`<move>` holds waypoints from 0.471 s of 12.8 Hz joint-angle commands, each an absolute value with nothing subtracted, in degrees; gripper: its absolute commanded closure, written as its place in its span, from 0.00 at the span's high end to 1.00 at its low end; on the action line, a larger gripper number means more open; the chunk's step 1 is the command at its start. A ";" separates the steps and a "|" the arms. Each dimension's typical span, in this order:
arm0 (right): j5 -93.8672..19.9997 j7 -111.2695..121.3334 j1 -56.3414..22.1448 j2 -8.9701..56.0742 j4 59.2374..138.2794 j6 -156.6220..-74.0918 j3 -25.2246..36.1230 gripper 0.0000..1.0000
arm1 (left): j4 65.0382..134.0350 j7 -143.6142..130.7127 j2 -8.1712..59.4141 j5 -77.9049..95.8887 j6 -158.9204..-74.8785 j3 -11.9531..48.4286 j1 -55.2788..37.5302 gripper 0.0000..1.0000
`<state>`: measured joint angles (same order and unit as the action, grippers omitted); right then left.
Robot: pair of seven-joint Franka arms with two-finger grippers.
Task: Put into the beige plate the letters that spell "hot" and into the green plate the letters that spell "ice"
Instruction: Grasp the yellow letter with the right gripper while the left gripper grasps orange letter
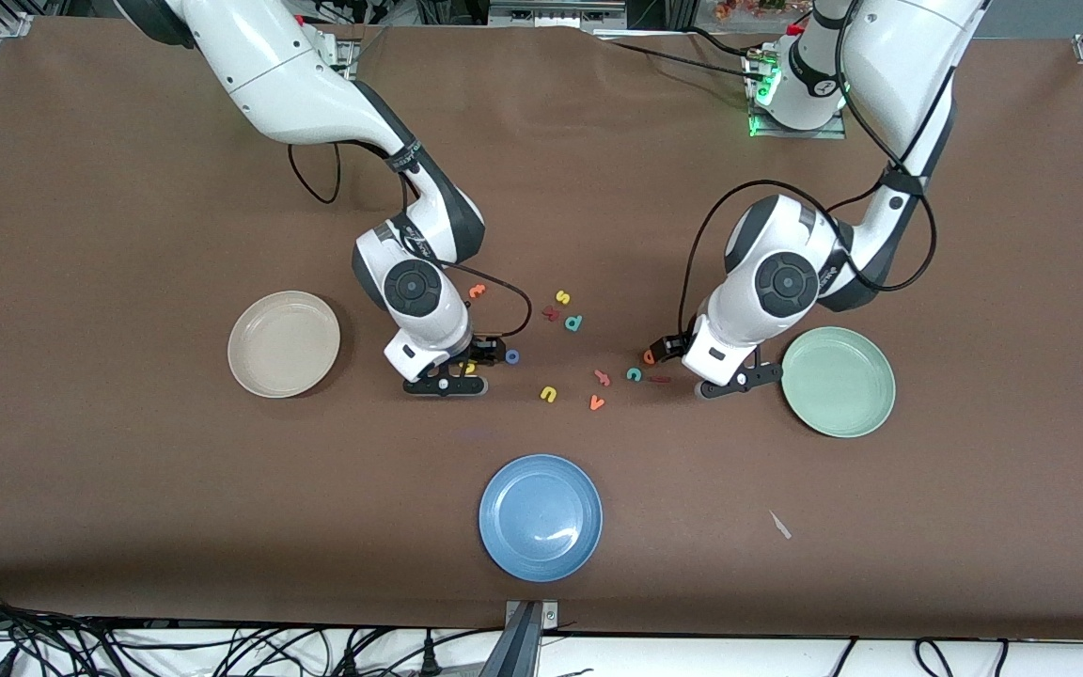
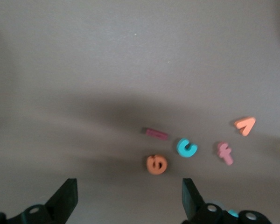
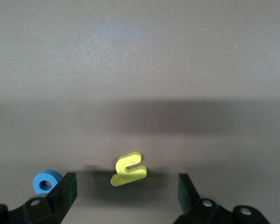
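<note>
Where letters (image 1: 575, 323) lie, brown tabletop (image 1: 128, 470).

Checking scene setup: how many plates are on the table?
3: beige plate toward the right arm's end, green plate toward the left arm's end, blue plate between them, nearest the front camera. None appear hidden.

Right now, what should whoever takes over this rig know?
Left gripper: open, low over the orange e, beside the teal c and dark red i.
Right gripper: open, low over the yellow h; blue o beside it.
Orange t lies on the table nearer the bases.
Beige plate and green plate: no letters in either.
Done: nothing placed. Left: all twelve letters.
</note>
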<state>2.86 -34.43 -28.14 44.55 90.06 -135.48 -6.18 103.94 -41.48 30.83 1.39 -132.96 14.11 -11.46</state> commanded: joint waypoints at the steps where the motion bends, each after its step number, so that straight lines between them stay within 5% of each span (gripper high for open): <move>1: 4.31 -35.60 -28.83 45.88 88.42 -135.44 -5.71 0.82 | 103.80 -45.35 34.09 3.08 -139.20 13.89 -13.01 0.89; 6: 4.39 -35.42 -28.92 46.67 88.51 -137.02 -5.71 0.62 | 103.09 -47.64 36.47 3.08 -140.18 13.89 -14.24 0.76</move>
<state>3.07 -34.43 -28.18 45.27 90.06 -136.20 -6.17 104.02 -47.14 35.91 1.39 -139.59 14.30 -13.40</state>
